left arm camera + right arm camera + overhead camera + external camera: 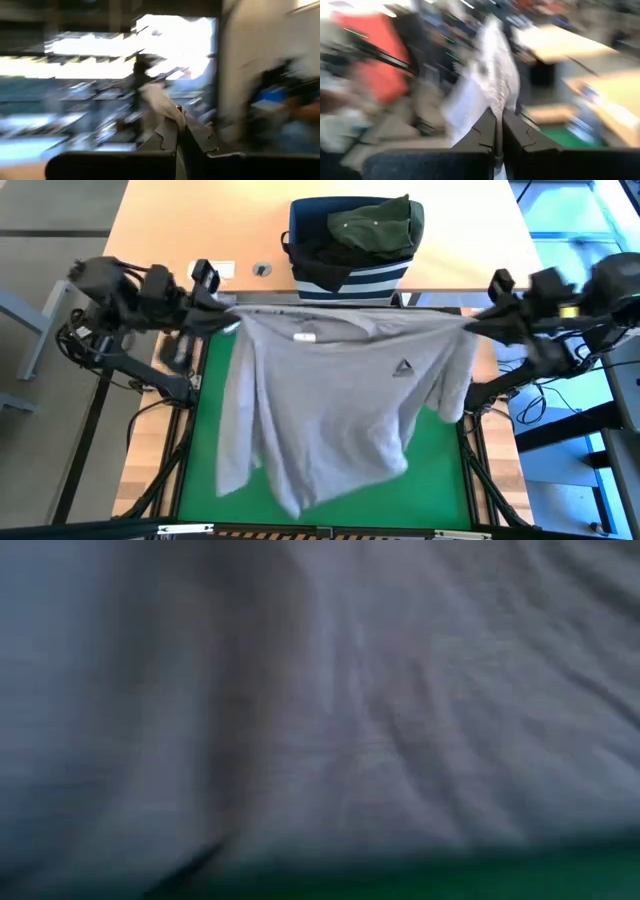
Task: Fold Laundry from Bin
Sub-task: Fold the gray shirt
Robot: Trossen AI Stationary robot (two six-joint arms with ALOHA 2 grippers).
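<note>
Light grey shirt [340, 395] hangs spread above the green mat [440, 470], stretched between left gripper [222, 317] and right gripper [478, 323], each pinching a shoulder, probably to lay it flat for folding; bin [350, 265] behind holds olive garment [375, 225].

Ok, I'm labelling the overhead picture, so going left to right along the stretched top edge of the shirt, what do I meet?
Left gripper shut on the shirt's corner → light grey shirt stretched between the arms, over the green mat → right gripper shut on the other corner.
</note>
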